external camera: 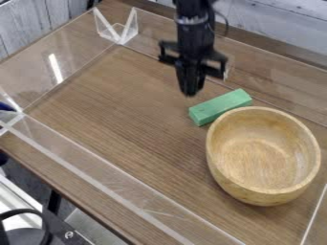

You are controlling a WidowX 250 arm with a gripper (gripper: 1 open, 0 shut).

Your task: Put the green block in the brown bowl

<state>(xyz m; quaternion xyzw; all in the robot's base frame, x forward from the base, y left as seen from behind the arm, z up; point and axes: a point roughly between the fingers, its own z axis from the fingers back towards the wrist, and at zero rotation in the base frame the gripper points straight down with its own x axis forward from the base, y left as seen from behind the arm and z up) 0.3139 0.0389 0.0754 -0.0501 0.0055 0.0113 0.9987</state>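
Observation:
The green block (220, 107) lies flat on the wooden table, just beyond the upper left rim of the brown bowl (217, 153); I cannot tell whether the two touch. The bowl stands upright at the right with nothing in it. My gripper (189, 89) points straight down, up and to the left of the block and clear of it. Its black fingers are shut together and hold nothing.
Clear acrylic walls (90, 177) run along the front, left and back edges of the table. A small clear V-shaped acrylic piece (118, 29) stands at the back left. A dark cable loop (26, 228) shows below the front left corner.

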